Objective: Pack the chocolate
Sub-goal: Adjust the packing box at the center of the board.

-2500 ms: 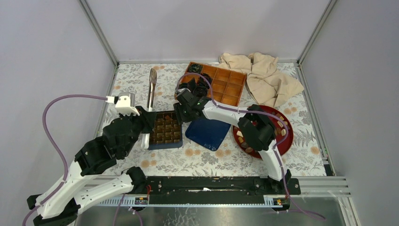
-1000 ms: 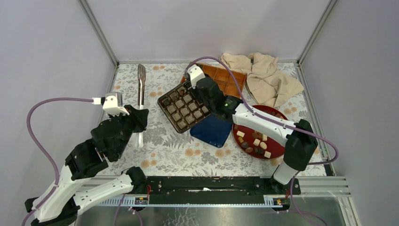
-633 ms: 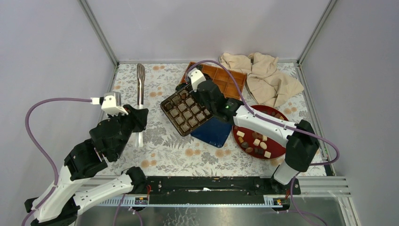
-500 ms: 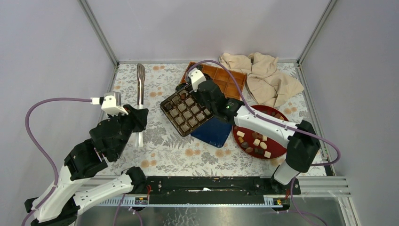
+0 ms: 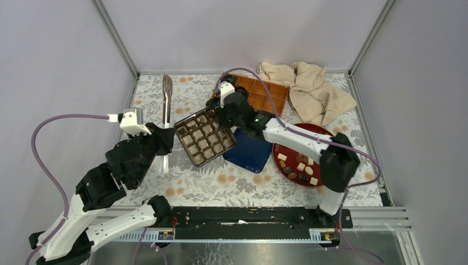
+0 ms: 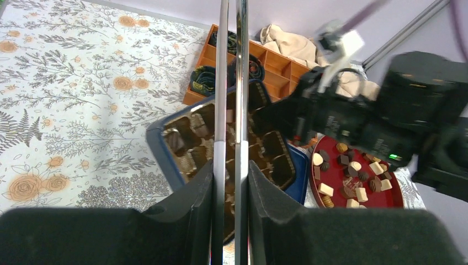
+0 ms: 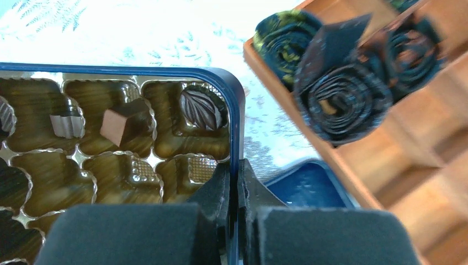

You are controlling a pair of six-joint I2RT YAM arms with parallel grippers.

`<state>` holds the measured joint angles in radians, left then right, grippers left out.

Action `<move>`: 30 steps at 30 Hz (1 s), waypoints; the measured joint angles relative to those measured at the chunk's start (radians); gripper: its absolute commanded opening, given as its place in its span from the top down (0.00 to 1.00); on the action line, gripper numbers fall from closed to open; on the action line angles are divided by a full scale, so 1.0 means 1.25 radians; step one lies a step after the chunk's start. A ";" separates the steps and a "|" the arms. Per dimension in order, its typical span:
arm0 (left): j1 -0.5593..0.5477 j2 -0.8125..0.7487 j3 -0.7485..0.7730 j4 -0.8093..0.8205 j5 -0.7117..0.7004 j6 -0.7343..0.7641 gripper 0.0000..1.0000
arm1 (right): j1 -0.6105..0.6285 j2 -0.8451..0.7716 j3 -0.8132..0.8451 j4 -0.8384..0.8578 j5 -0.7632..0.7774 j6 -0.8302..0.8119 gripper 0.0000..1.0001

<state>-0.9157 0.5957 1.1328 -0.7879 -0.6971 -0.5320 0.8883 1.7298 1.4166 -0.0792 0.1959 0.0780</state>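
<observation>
Right gripper [image 7: 234, 178]: pads pressed together on the blue rim of the chocolate box [image 5: 204, 138]. It's a thin pinch on one edge only, and the box is off the table.
Left gripper [image 6: 230, 185]: clamped round the tongs [image 6: 230, 83], whose blades run crosswise to the fingers, toward the back. The blades are nearly together, with nothing visible between them.
Chocolate [image 5: 301, 165]: mostly on the red plate [image 6: 364, 150], back behind the right fingers beside that arm's own forearm. A few pieces already sit in pockets just ahead of the pinch, among them a square piece [image 7: 124, 124] and a ribbed oval [image 7: 201, 107].
Slip risk: that edge grip could let go. With so little rim between the pads, any drag or swing may twist the box out.
Spill risk: if the far side tips down, the loose pieces could hop pockets or roll out.
Collision risk: the box lies right beside the tongs, just ahead of the left fingers. A push toward them could jam rim against metal.
Snag risk: the blue lid [image 5: 251, 155] sits at the box's near corner, beneath the right wrist, and could make the box catch or rock.
Neighbour risk: the wooden tray [image 5: 267, 98] of black paper cups [image 7: 336, 94] sits just beside the right fingers, so a sideways move may clip it.
</observation>
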 measured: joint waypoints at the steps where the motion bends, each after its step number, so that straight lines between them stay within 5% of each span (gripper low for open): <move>1: 0.000 0.000 0.000 0.000 0.002 -0.001 0.92 | 0.000 0.027 0.019 -0.010 -0.009 0.028 1.00; 12: 0.000 -0.011 -0.005 0.000 0.022 -0.011 0.92 | 0.000 0.283 0.139 -0.133 -0.027 0.303 0.98; 20: 0.000 -0.011 -0.018 -0.002 0.029 -0.012 0.92 | 0.004 0.332 0.179 -0.161 -0.033 0.403 0.92; 26: 0.000 -0.011 -0.026 -0.003 0.033 -0.013 0.92 | 0.016 0.347 0.179 -0.167 -0.033 0.437 0.81; 30: 0.000 -0.011 -0.030 -0.004 0.042 -0.015 0.92 | 0.030 0.351 0.178 -0.161 -0.031 0.439 0.65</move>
<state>-0.9157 0.5819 1.0950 -0.7925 -0.6449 -0.5507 0.9257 2.1689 1.6386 -0.2798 0.1577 0.6266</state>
